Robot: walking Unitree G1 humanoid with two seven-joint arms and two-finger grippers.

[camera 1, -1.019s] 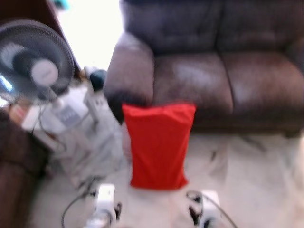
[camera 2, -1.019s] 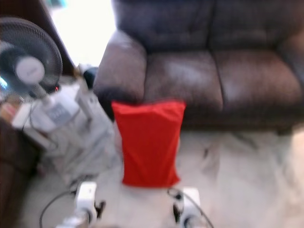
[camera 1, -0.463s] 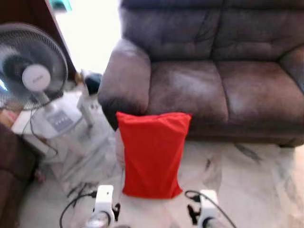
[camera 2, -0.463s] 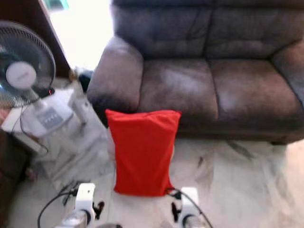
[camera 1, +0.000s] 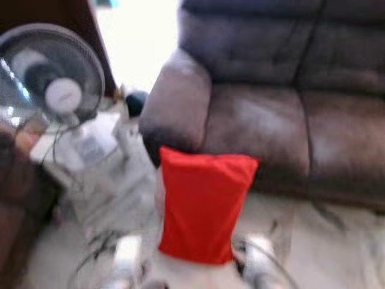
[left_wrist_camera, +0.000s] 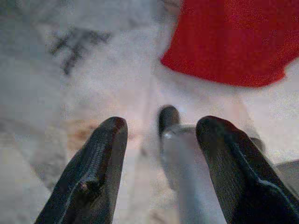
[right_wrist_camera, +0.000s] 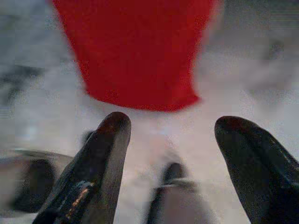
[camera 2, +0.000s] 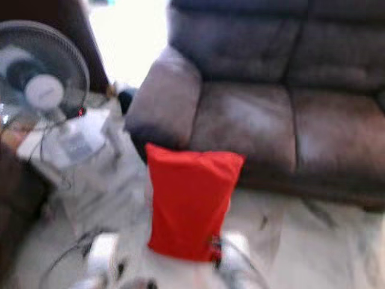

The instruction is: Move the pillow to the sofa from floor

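A red pillow (camera 1: 203,203) stands upright on the pale marble floor, leaning against the front of a dark brown leather sofa (camera 1: 283,114), just below its left armrest. Both arms show blurred at the bottom edge, one on each side of the pillow's lower end. In the left wrist view my left gripper (left_wrist_camera: 156,130) is open above the floor, with the pillow (left_wrist_camera: 233,42) a short way ahead. In the right wrist view my right gripper (right_wrist_camera: 173,126) is open too, and the pillow (right_wrist_camera: 135,51) lies just beyond its fingertips. Neither gripper holds anything.
A standing fan (camera 1: 57,87) with a white base is at the left, with dark streaks in the marble of the floor near my left arm. A dark brown piece of furniture (camera 1: 18,205) fills the left edge. Bare marble floor (camera 1: 337,241) lies at the right before the sofa.
The whole picture has shifted and blurred, so the camera moved. The pillow looks slightly nearer and sits a little right of where it was. It stays leaning on the sofa.
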